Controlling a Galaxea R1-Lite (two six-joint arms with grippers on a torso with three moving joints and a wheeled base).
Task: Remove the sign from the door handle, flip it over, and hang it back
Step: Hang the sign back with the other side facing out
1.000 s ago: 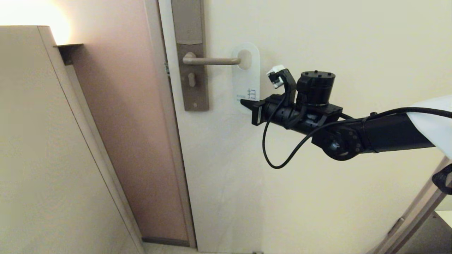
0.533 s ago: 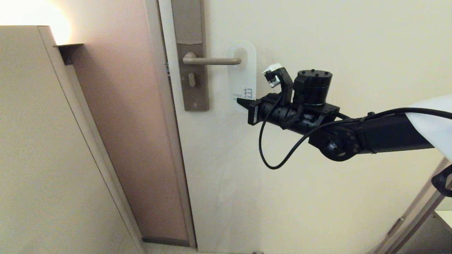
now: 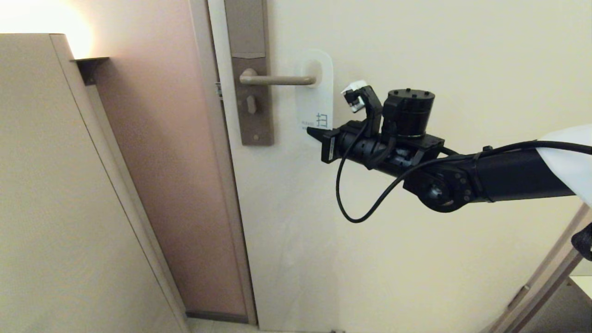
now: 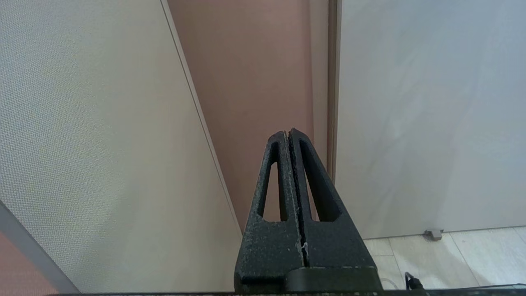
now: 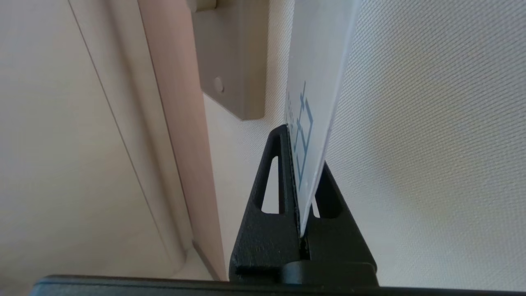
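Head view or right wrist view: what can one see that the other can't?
Only the head view shows the door handle poking into the sign's hole, and the whole right arm. Only the right wrist view shows the right gripper pinching the sign's bottom edge up close. Both show the sign white side out with blue writing, the brown lock plate and the door.

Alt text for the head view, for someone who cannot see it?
The right pincer, reaching in from the right, is shut on the lower end of a flat white sign with blue text, whose round hole sits at the tip of a slim beige metal door handle.
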